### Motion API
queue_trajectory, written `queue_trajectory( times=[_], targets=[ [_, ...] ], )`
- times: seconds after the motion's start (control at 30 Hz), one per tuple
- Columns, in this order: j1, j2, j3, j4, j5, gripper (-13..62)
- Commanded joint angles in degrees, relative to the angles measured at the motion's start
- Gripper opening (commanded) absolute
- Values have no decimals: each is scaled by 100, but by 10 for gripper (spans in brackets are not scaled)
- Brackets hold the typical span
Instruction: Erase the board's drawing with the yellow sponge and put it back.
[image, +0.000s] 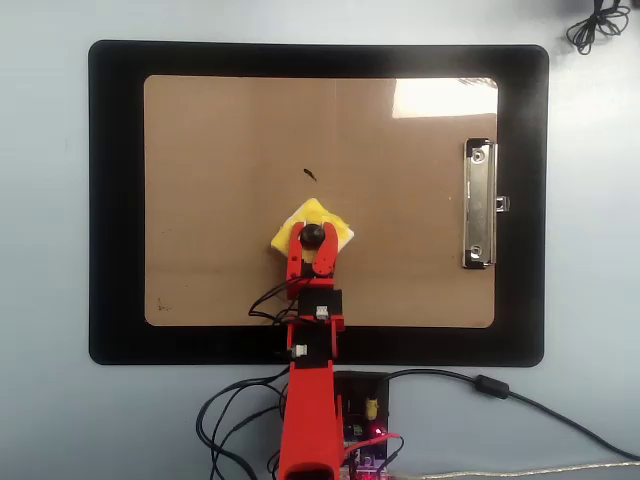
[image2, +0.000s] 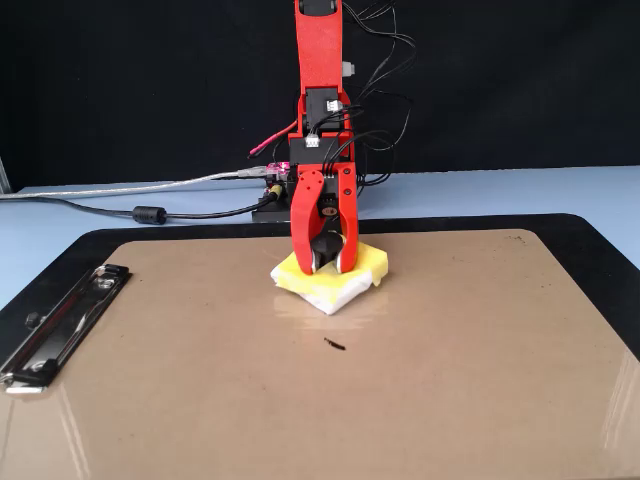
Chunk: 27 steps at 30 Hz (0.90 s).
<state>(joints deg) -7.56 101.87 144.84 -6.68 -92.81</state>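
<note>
The brown board (image: 220, 130) (image2: 480, 380) lies on a black mat, its silver clip (image: 480, 205) (image2: 60, 320) on the right in the overhead view and on the left in the fixed view. Of the drawing, only a small black smudge (image: 311, 175) (image2: 334, 345) shows, a little ahead of the sponge. The yellow sponge (image: 338, 228) (image2: 372, 262) with its white underlayer rests on the board. My red gripper (image: 313, 238) (image2: 325, 258) points down, shut on the sponge's black knob (image: 314, 236) (image2: 325, 247).
The black mat (image: 115, 200) (image2: 600, 232) surrounds the board on a pale blue table. The arm's base with its cables (image: 360, 420) (image2: 270, 195) stands at the mat's edge behind the gripper. A coiled black cable (image: 598, 25) lies at the top right of the overhead view.
</note>
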Motion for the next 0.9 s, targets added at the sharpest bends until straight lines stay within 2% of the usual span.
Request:
queue_trajectory(
  times=[0.0, 0.17, 0.23, 0.3, 0.53, 0.63, 0.87],
  targets=[
    [-132, -940, -984, -158, -132, -80],
    [-105, -3384, -3393, -299, -141, -80],
    [-97, -3621, -3735, -299, -132, -80],
    [-70, -3463, -3489, -264, -132, -80],
    [-53, -554, -334, -272, -132, -80],
    [-62, -431, -255, -272, -132, -80],
    [79, -3252, -3313, -272, -132, -80]
  ],
)
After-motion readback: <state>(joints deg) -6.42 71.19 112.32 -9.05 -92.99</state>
